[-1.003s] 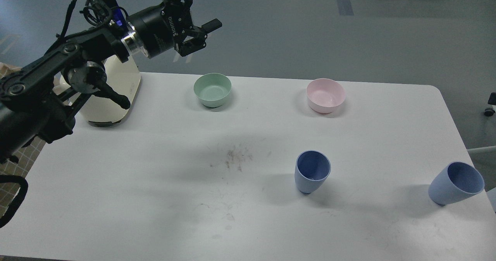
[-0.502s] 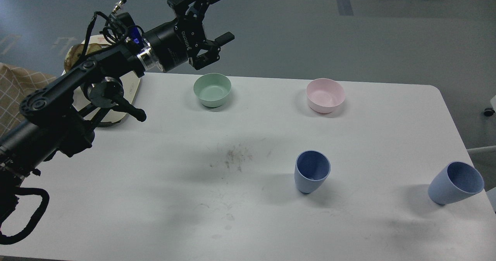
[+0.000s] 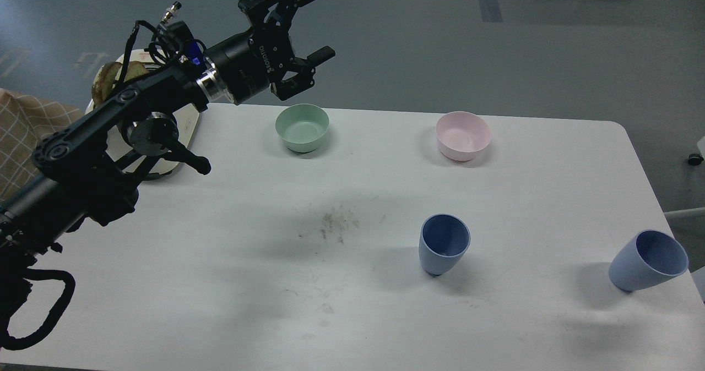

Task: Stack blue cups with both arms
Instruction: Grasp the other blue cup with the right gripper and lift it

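Across the frame, white table (image 3: 220,283) fills most of the view, with a scuffed dirty patch (image 3: 333,225) near its middle. Next biggest, my left arm (image 3: 99,145) comes in from the lower left and rises toward the back left edge of the table. Behind it, a cream-coloured appliance (image 3: 184,126) stands at the table's back left corner, mostly hidden by the arm. Left gripper (image 3: 314,27) hangs in the air above and just behind the pale green bowl (image 3: 302,127), fingers spread wide apart, nothing between them. Right arm and right gripper not visible anywhere.

Pink bowl (image 3: 463,135) sits at the back, right of the green one, well apart from it; both are upright and open side up. Blue cups: one cup (image 3: 444,243) stands right of the table's centre, on its narrow base, mouth up. Other cup (image 3: 649,260) stands near the right edge of the table, also on its base, appearing tilted to the right. The two cups are well apart, not touching, not stacked. Both far from my left gripper.
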Tool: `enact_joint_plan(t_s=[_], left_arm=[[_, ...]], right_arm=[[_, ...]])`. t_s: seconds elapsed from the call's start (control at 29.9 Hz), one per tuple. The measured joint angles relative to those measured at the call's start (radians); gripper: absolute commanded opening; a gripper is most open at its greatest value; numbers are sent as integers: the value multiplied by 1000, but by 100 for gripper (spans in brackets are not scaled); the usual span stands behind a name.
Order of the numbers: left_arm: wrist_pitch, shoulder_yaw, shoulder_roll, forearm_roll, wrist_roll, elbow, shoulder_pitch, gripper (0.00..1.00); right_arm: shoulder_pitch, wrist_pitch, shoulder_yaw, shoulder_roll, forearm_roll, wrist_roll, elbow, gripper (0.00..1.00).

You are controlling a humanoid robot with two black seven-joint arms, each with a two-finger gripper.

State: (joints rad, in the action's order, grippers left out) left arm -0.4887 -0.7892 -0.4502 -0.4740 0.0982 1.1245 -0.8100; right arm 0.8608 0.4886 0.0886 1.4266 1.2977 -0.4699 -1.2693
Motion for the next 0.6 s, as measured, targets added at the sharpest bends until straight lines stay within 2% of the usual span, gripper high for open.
enact_joint_plan(t_s=[0.37,0.6], left_arm=[[0,-6,7,0,0,4,8,98],[0,-16,6,0,0,4,21,98]], right_arm=[[-48,0,-4,-123,0,1,90,99],[-87,-2,-4,-187,0,1,146,89]])
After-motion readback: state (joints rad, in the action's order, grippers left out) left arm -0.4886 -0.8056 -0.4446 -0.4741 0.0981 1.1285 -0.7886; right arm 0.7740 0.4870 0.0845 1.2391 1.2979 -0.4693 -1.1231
